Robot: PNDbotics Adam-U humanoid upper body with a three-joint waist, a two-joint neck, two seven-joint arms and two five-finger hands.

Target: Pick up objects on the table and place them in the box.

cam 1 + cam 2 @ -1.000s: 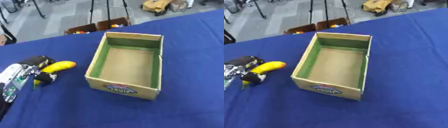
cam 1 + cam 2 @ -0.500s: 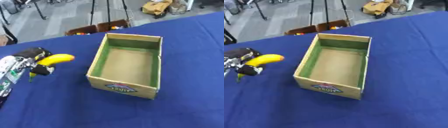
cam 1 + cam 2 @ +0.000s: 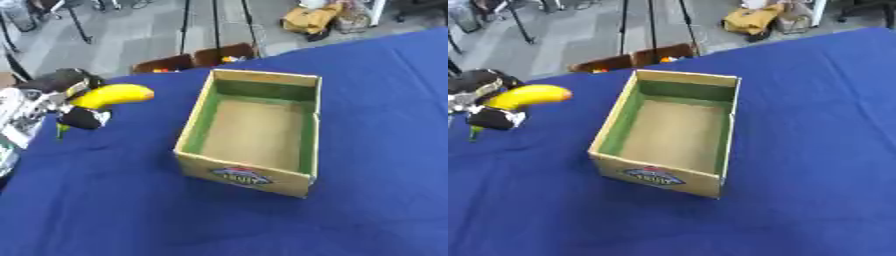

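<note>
My left hand (image 3: pixel 63 95) is at the left edge, raised above the blue table, its fingers curled round a yellow banana (image 3: pixel 112 95). The banana's free end points right, toward the box, with a clear gap between them. The cardboard box (image 3: pixel 254 131) has green inner walls and a brown floor, stands open in the middle of the table, and holds nothing that I can see. A fruit label marks its near wall. My right hand shows in neither view.
The blue tablecloth (image 3: pixel 367 100) covers the whole work surface. Beyond its far edge stands a low brown crate (image 3: pixel 194 59) with small coloured things, and tripod legs and a yellow bag (image 3: pixel 308 19) sit on the grey floor.
My left hand has lifted the banana off the table and carried it up and slightly toward the box. The box has stayed put.
</note>
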